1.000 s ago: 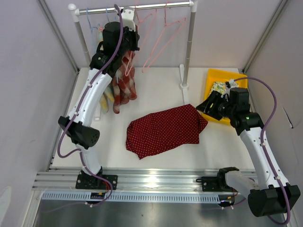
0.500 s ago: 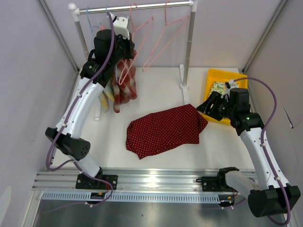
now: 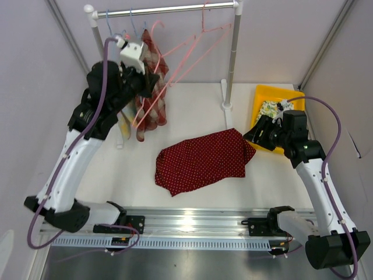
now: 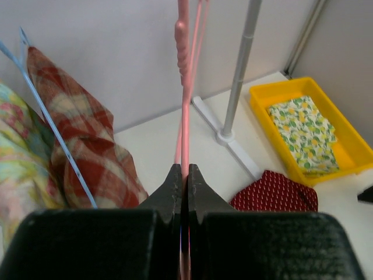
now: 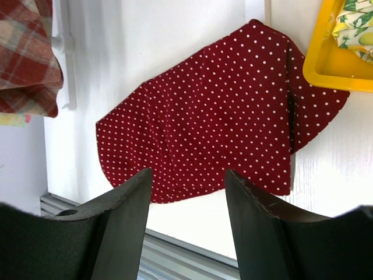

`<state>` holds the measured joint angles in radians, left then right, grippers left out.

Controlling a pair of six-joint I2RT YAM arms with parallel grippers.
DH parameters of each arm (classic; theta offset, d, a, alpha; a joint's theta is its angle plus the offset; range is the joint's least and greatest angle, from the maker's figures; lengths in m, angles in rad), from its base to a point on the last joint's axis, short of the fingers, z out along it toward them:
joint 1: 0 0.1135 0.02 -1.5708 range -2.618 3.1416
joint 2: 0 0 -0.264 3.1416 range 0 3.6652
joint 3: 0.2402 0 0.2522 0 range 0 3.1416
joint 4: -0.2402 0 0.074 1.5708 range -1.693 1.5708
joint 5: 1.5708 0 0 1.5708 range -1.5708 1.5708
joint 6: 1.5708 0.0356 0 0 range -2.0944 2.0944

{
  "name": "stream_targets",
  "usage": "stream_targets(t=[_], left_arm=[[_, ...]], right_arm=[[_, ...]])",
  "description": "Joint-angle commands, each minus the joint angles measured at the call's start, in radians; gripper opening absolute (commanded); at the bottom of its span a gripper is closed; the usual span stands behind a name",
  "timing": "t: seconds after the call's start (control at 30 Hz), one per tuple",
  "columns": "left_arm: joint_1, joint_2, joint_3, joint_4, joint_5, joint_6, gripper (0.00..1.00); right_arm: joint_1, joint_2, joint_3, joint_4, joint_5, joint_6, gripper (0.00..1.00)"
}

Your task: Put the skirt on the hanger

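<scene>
- In the top view, a garment rack fills the upper left and centre. Its rail (image 3: 175, 9) runs across the top of the frame and its right post (image 3: 233, 58) stands on the white table (image 3: 192, 111).
- At the left end of the rail hang a yellow-green floral garment (image 4: 14, 175), a blue hanger (image 4: 52, 134) and a red plaid garment (image 3: 152, 105), all crowded just beside the left arm.
- The left gripper (image 4: 182, 172) is raised at upper left. Its jaws are pinched together on the pink hanger (image 4: 183, 87), whose thin wire runs up between the fingers.
- The pink hanger slants from the plaid garment up towards the right end of the rail.
- The skirt (image 3: 204, 160), dark red with white dots, lies flat on the table at frame centre, well apart from the hanger.
- The right gripper (image 5: 187, 175) hovers above the skirt's right edge, jaws parted wide and holding nothing.
- A yellow tray (image 3: 262, 96) with a lemon-print cloth (image 3: 269, 107) sits at right, touching the skirt's corner.
</scene>
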<state>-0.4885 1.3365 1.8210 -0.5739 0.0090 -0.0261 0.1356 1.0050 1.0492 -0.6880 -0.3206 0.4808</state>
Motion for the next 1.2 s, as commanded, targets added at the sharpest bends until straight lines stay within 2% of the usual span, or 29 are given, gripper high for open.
stream_targets(t=[0.0,0.17,0.23,0.4,0.53,0.73,0.87,0.97,1.17], left_arm=[[-0.018,-0.138,-0.170,-0.040,0.031,-0.020,0.00],[-0.024,-0.328,-0.354,-0.060,0.003,-0.063,0.00],[-0.024,-0.400,-0.405,-0.072,0.034,-0.077,0.00],[-0.030,-0.479,-0.511,-0.136,0.072,-0.101,0.00],[-0.042,-0.531,-0.641,-0.113,0.215,-0.139,0.00],[-0.171,-0.574,-0.883,0.072,0.354,-0.270,0.00],[-0.267,-0.556,-1.040,0.306,0.413,-0.374,0.00],[-0.338,-0.481,-1.108,0.448,0.428,-0.400,0.00],[-0.381,-0.286,-1.172,0.704,0.457,-0.442,0.00]], right_arm=[[0.001,-0.005,0.008,-0.013,0.021,-0.042,0.59],[0.002,-0.009,0.031,-0.036,0.031,-0.060,0.59],[0.002,-0.008,0.034,-0.044,0.037,-0.068,0.59],[0.002,-0.002,0.032,-0.058,0.058,-0.079,0.59],[0.001,-0.008,0.025,-0.070,0.077,-0.087,0.59],[0.010,-0.026,0.008,-0.085,0.092,-0.087,0.58],[0.044,-0.037,-0.002,-0.100,0.126,-0.082,0.58],[0.074,-0.045,-0.031,-0.097,0.155,-0.070,0.58],[0.105,-0.065,-0.126,-0.068,0.178,-0.030,0.55]])
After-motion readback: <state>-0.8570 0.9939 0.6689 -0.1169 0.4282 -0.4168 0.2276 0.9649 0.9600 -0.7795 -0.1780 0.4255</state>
